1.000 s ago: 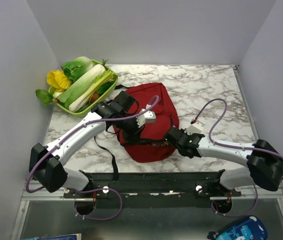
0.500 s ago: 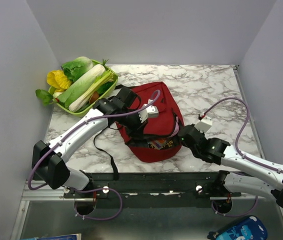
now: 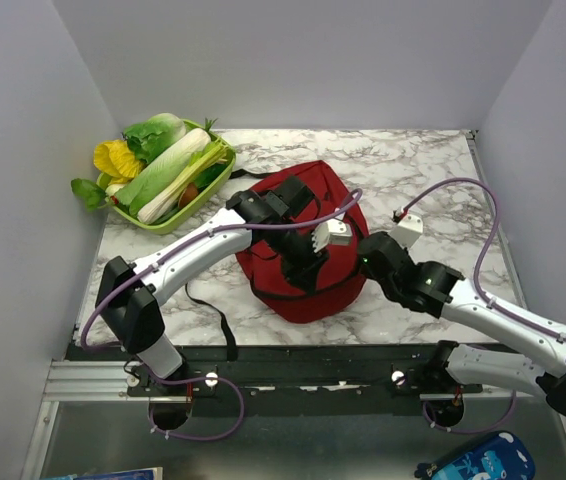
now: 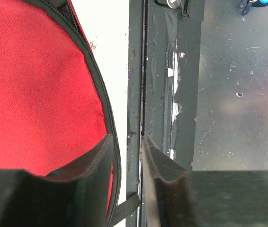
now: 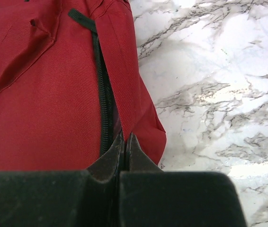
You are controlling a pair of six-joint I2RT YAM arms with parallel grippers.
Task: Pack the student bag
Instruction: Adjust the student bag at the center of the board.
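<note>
Pictured: a dark-red backpack [image 3: 308, 300] is laid at the middle of the marble desk [image 3: 423, 170], close to its near edge, with a black strap [image 3: 225, 325] trailed out to the left. The left arm is stretched across the top of it. The left pincer [image 4: 127, 139] is seen with its fingers a little apart above the backpack's zipped rim, nothing gripped between them. The right pincer [image 5: 125, 138] is pressed together at the backpack's right side, a fold of red fabric beside the zipper [image 5: 103, 104] caught in its tips. A green basket [image 3: 208, 192] piled with vegetables [image 3: 168, 165] is set at the far left corner.
</note>
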